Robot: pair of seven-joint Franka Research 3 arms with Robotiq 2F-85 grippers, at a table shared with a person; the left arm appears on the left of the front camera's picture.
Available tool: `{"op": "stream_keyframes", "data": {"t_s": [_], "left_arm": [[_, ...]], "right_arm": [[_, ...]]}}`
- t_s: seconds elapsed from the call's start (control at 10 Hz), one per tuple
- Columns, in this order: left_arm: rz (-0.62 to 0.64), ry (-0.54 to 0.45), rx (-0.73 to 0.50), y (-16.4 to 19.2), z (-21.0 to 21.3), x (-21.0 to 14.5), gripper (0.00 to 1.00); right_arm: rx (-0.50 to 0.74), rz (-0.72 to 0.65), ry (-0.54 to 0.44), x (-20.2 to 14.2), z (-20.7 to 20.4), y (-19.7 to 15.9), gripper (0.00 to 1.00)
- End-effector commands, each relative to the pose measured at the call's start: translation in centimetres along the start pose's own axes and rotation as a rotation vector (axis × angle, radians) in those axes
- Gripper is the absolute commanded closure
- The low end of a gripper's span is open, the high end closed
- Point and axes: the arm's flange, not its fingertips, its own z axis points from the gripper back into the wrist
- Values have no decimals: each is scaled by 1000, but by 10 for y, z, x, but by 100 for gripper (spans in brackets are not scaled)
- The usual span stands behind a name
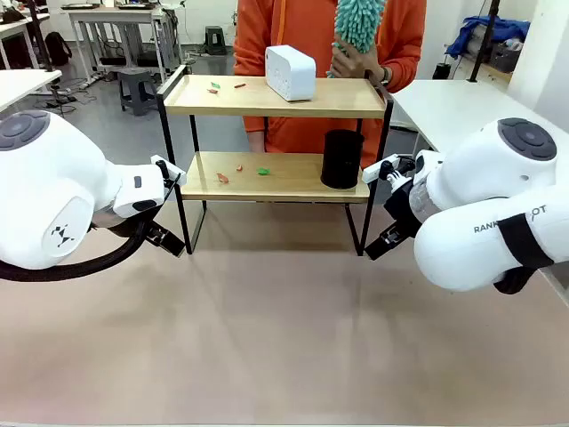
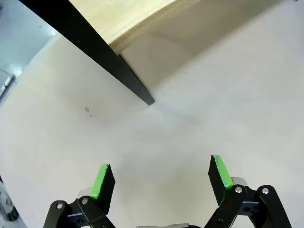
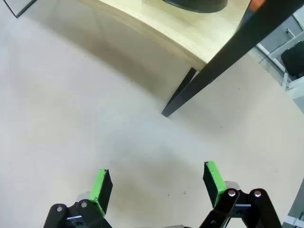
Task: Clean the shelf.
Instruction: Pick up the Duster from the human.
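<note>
While left gripper [image 2: 160, 175] gapes, shelf [image 2: 124, 16] just ahead

The bench [image 1: 284, 338] in front of the shelf [image 1: 204, 96] lies bare. The left claw [image 2: 161, 178] and the right claw [image 3: 156, 183] hang over it with jaws spread wide and nothing between them, each just outside a thin black front leg [image 2: 95, 47] [image 3: 237, 47]. On the top board a white box [image 1: 291, 73] blocks the right of middle, with a person's hand [image 1: 356, 60] and a teal duster [image 1: 359, 22] behind it. On the lower board a black cylinder [image 1: 342, 158] fills the right end nearly to the board above, and the rest of both boards is open but for small scraps [image 1: 262, 171].
</note>
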Motion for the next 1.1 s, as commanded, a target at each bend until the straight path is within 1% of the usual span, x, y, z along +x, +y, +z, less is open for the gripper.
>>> {"op": "stream_keyframes", "data": {"t_s": [0.0,1.0], "left_arm": [[0,0,0,0,0,0,0],[0,0,0,0,0,0,0]], "right_arm": [[0,0,0,0,0,0,0],[0,0,0,0,0,0,0]]}}
